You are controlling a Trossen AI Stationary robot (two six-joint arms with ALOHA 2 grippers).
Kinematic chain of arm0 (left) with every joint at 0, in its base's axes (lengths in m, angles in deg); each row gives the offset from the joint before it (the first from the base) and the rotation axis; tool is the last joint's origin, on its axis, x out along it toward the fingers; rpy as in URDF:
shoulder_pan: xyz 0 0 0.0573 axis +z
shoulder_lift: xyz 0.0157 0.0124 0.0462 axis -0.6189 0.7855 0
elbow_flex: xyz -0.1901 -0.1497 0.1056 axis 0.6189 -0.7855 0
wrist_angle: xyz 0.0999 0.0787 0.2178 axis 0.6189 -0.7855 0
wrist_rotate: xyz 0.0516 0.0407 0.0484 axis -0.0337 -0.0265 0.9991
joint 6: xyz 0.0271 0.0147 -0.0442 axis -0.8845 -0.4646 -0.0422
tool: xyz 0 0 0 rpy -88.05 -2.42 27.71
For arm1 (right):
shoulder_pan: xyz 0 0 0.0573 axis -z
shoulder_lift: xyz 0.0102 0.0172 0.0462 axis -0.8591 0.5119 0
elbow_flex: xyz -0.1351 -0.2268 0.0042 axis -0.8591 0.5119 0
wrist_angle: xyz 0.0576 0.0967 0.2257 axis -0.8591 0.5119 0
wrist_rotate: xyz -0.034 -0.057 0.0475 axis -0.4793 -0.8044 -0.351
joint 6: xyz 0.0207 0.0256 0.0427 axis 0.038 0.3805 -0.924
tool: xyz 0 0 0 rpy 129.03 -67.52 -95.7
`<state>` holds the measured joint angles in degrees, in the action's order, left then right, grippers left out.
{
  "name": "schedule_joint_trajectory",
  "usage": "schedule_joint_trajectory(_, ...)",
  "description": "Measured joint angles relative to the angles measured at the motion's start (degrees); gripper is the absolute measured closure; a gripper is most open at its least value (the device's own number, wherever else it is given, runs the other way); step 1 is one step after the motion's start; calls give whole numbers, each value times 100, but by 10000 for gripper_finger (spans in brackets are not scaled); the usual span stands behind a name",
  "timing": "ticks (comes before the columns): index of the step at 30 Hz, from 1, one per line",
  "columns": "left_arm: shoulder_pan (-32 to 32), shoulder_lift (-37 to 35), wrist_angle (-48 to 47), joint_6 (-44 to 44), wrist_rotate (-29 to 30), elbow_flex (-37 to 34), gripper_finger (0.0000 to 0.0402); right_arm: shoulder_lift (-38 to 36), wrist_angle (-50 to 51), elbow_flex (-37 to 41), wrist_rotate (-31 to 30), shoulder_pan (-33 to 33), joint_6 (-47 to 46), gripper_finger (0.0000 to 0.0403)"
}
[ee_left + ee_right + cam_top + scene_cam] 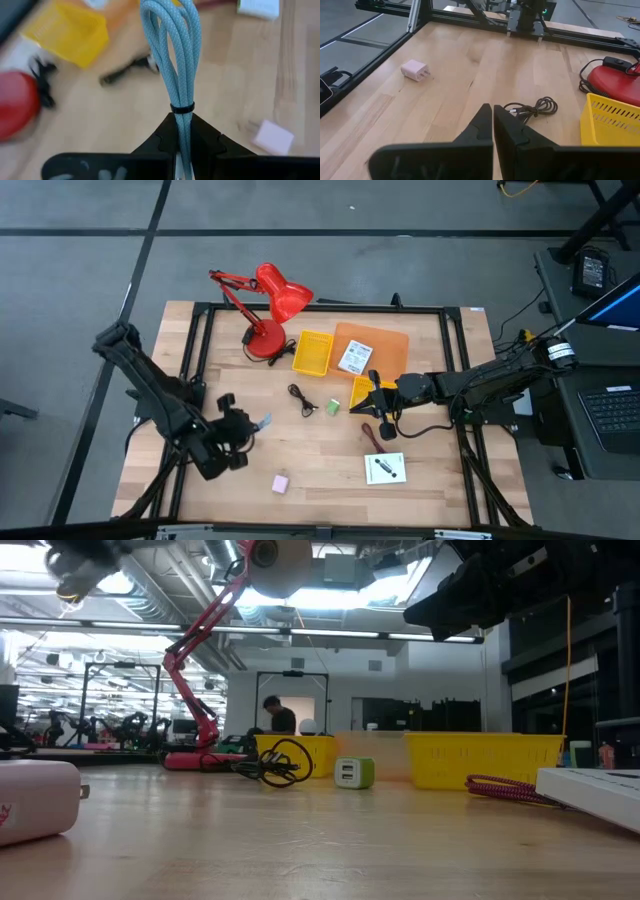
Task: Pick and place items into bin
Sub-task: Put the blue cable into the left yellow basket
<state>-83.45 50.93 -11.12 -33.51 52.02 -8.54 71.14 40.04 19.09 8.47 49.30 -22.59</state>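
Held the bundled blue cable (176, 60) pinched in the left end effector (181, 150), right end effector (493, 120) shut empty; best carried high to the yellow bin (312, 352)

You're looking at two matte black jointed arms; the right arm (490, 380) carries a pale silver collar near its base and a dark cable trailing by its wrist. Each gripper's fingers (485, 131) are flat black angular wedges with notched inner edges, and faint pale lettering marks the left wrist housing (90, 172)
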Motion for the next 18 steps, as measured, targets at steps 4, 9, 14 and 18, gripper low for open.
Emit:
schedule_joint_trajectory(4,0,-211,36,-459,379,-7,380,0,2,0,0,0,0,402)
schedule_joint_trajectory(9,156,-314,865,-1053,322,-513,380,0,2,0,0,-2,2,402)
schedule_joint_trajectory(14,524,-524,2402,-2292,-176,-1266,380,2,-4,0,0,-1,2,402)
schedule_joint_trajectory(18,970,-883,3569,-3255,-787,-1792,381,2,-6,0,0,-1,-9,402)
